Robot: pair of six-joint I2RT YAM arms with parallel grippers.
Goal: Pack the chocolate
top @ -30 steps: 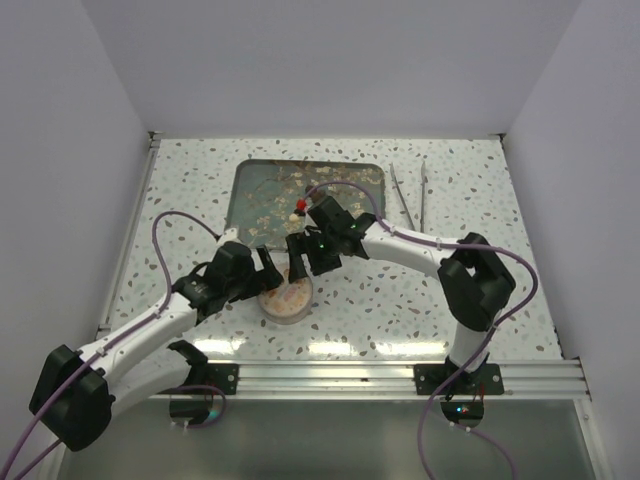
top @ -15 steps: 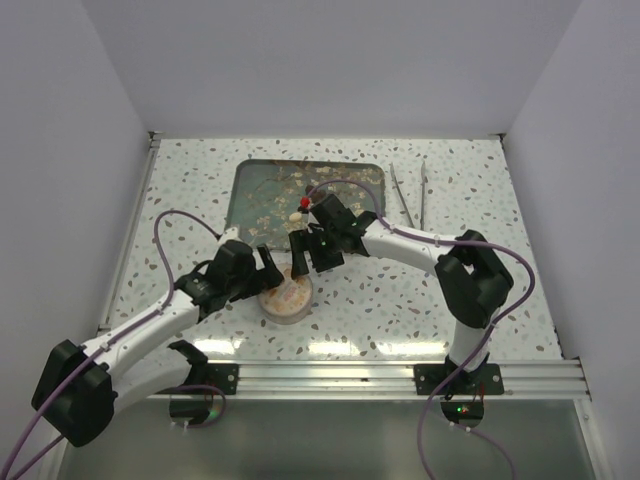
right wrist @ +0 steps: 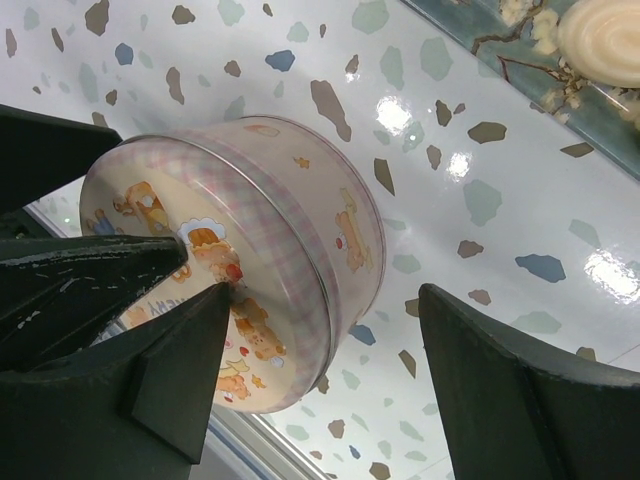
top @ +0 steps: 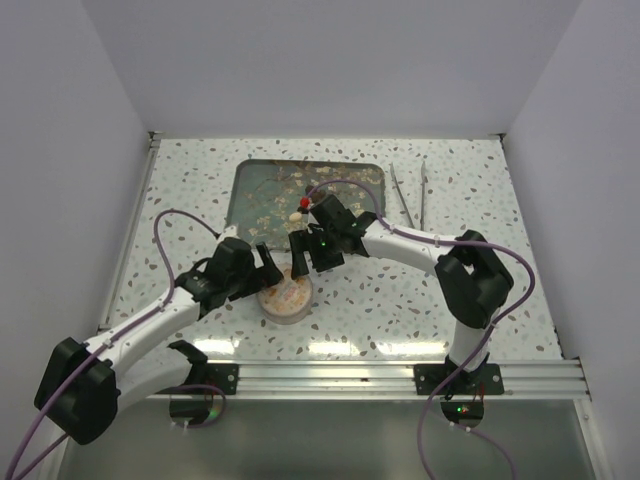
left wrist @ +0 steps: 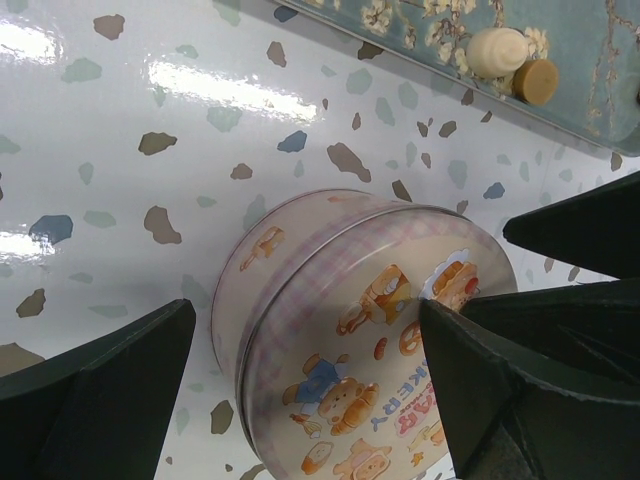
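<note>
The round pink tin (top: 286,296) with bear pictures stands lidded on the table near the front. My left gripper (top: 262,272) is open, its jaws either side of the tin (left wrist: 360,330); its right finger (left wrist: 540,390) lies over the lid and its left finger is clear of the wall. My right gripper (top: 305,254) is open above the tin's far edge (right wrist: 240,250), one finger (right wrist: 150,370) at the lid. A cream-white chocolate (left wrist: 497,50) and a caramel one (left wrist: 536,81) lie on the teal tray (top: 260,185). The cream chocolate also shows in the right wrist view (right wrist: 600,30).
The flowered teal tray lies just beyond the tin; small chocolates (top: 297,211) sit near its middle. Two metal tweezers (top: 402,196) lie to the right of the tray. The two grippers' fingers are close together over the tin. White walls enclose the table.
My right gripper has shifted slightly right and back over the tin. My left gripper has edged a little closer to the tin. The tin has not moved.
</note>
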